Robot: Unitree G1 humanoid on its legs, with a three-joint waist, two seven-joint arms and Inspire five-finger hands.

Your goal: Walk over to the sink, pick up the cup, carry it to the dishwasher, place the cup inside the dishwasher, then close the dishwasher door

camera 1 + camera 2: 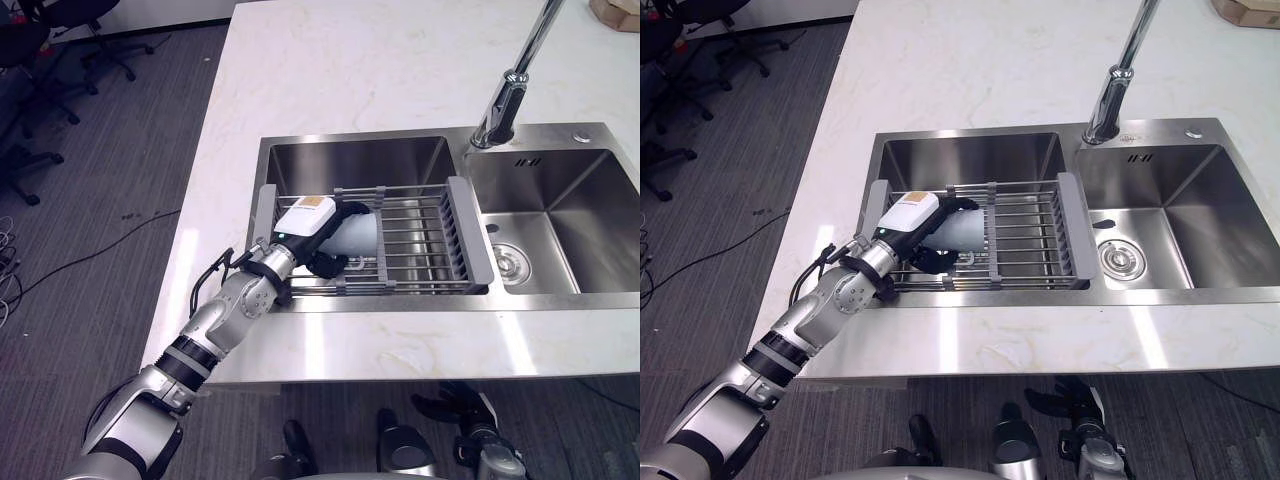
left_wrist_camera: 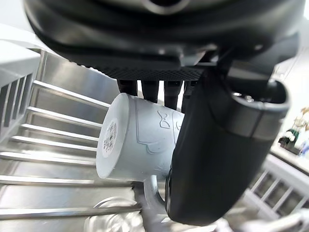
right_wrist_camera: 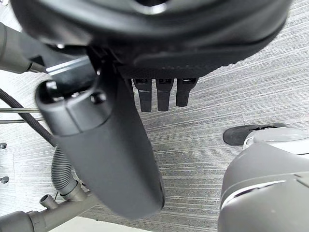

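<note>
Showed a white marble-patterned desk with a stainless steel double sink sunk in near its front edge and a chrome tap rising behind the wall between the two basins. Had a grey wire dish rack bridging the left basin, close to the desk's front edge. Found the pale blue-grey plastic cup lying on its side at the left end of that rack, flat base turned toward the wrist. Caught the left hand clamped on the cup, fingers curled over the far side and thumb pressed against the near side. Could not tell whether the cup rested on the bars or hung just clear of them. Placed the right hand down low over grey carpeted floor, fingers slack, holding nothing.

Judged the pick-up step in hand, with carrying, loading and door-closing not yet done. Risked a slip or roll on lifting, given the smooth round wall and the sideways hold. Risked snagging a bar or the rack's raised grey end piece and dragging the rack along. Risked a knock against the steel rim on the way out, enough to loosen the hold and drop the cup into the basin or onto the floor.
</note>
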